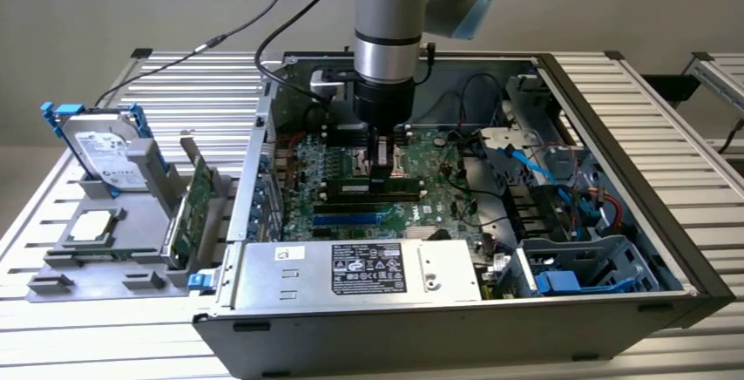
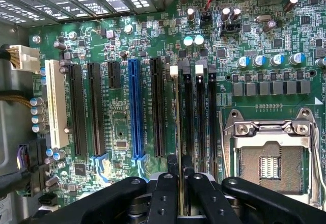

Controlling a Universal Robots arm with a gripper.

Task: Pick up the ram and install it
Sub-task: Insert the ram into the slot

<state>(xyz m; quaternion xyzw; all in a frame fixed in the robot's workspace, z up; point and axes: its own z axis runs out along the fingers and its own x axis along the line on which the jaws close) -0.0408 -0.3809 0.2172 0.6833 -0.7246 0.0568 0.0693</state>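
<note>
My gripper (image 1: 379, 169) reaches down into the open computer case (image 1: 605, 179), over the motherboard (image 1: 348, 214). It is shut on the ram (image 1: 372, 190), a narrow green stick with black chips that stands on edge along the memory slots. From the wrist camera the ram (image 2: 178, 132) shows edge-on as a thin line, lined up with the outermost black memory slot, beside a white latch (image 2: 173, 71). The black fingers (image 2: 164, 193) press on it from both sides, so my gripper (image 2: 178, 177) pinches it near its middle. Whether the stick is fully down in the slot I cannot tell.
Three more memory slots (image 2: 199, 122) lie beside the ram, then the bare CPU socket (image 2: 267, 163). A blue expansion slot (image 2: 135, 107) is on the other side. Outside the case a grey fixture (image 1: 87, 267) holds a hard drive (image 1: 104, 149) and a green expansion card (image 1: 192, 206). The power supply (image 1: 361, 271) sits at the case front.
</note>
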